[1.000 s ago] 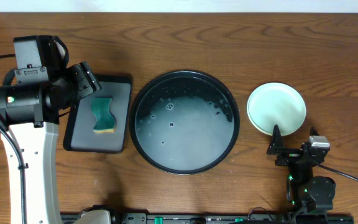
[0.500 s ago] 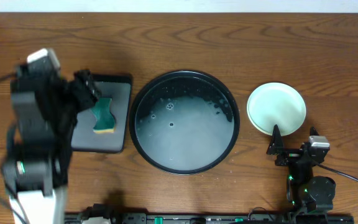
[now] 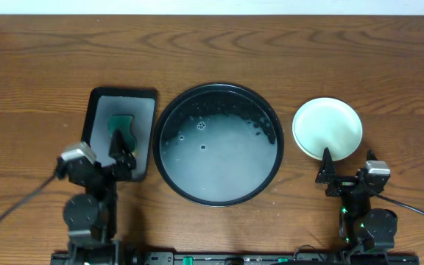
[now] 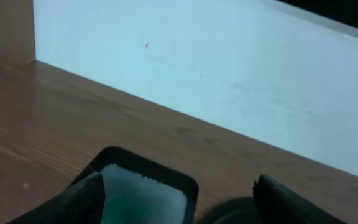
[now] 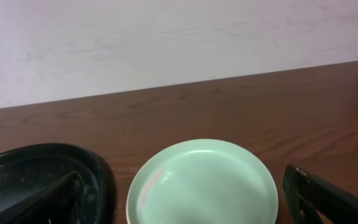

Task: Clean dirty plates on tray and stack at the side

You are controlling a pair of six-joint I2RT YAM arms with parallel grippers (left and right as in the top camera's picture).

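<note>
Left end effector (image 4: 179,186) has pulled back (sponge (image 3: 121,125) left behind), released; right end effector (image 5: 182,174) likewise released.

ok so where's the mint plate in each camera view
Overhead: mint plate at right, beside the black tray.
Left wrist: not in it.
Right wrist: bottom centre.
Shared landmark: black tray, left of the plate in both.

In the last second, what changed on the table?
The left hand pulled back from the far left corner of the grey tray to its near end, open and empty. The sponge, black tray, green plate and right hand stayed put.
</note>
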